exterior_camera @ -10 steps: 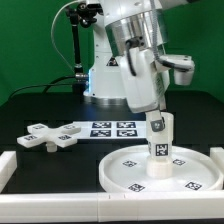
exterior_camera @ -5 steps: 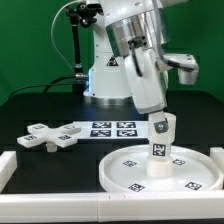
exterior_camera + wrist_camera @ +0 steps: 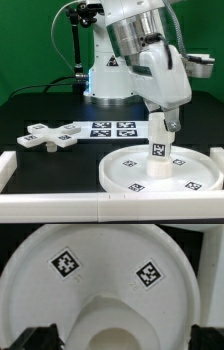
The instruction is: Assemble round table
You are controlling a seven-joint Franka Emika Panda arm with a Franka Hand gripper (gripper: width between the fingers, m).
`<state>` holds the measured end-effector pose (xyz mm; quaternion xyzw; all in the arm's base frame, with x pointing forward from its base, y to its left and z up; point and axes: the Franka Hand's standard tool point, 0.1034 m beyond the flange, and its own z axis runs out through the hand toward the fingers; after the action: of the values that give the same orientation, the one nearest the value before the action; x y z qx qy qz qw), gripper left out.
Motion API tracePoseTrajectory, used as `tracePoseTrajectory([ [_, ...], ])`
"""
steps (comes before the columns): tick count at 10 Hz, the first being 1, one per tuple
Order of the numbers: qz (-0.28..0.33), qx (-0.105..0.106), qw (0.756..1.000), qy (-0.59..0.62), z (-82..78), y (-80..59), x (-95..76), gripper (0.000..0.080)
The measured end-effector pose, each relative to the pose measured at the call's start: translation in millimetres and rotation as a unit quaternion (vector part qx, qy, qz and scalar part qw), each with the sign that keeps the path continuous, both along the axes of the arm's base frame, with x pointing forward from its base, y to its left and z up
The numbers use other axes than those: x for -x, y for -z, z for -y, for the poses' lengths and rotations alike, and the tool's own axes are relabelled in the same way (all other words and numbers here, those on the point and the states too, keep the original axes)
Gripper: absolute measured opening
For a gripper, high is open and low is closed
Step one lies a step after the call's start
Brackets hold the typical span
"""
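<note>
The large white rimmed disc (image 3: 195,176) lies flat at the front of the exterior view's right. The short cylinder leg (image 3: 158,147) stands upright in its centre socket. My gripper (image 3: 166,121) is around the top of the leg, jaws open, with a small gap on each side. In the wrist view the leg (image 3: 115,317) rises from the tagged disc (image 3: 100,255), with my dark fingers (image 3: 42,338) on either side of it and the gripper (image 3: 122,340) straddling its top. The cross-shaped foot (image 3: 45,136) lies on the black table at the exterior view's left.
The marker board (image 3: 112,128) lies flat between the foot and the disc. A white wall (image 3: 60,207) runs along the table's front, with a side piece (image 3: 6,163) at the exterior view's left. The robot base (image 3: 105,75) stands behind.
My wrist and hand have turned about the leg's axis and swung toward the exterior view's right. The leg and its tag have stayed in place in the disc.
</note>
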<state>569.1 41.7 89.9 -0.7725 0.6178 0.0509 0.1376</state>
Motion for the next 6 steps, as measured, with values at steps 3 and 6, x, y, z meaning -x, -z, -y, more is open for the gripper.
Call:
tracePoseTrajectory([
  [3,0.026,0.023,0.988,-0.15,3.3,-2.0,-4.6,0.0649],
  [6,0.056,0.046,0.952,-0.297,3.0,-5.2,-8.4,0.0649],
])
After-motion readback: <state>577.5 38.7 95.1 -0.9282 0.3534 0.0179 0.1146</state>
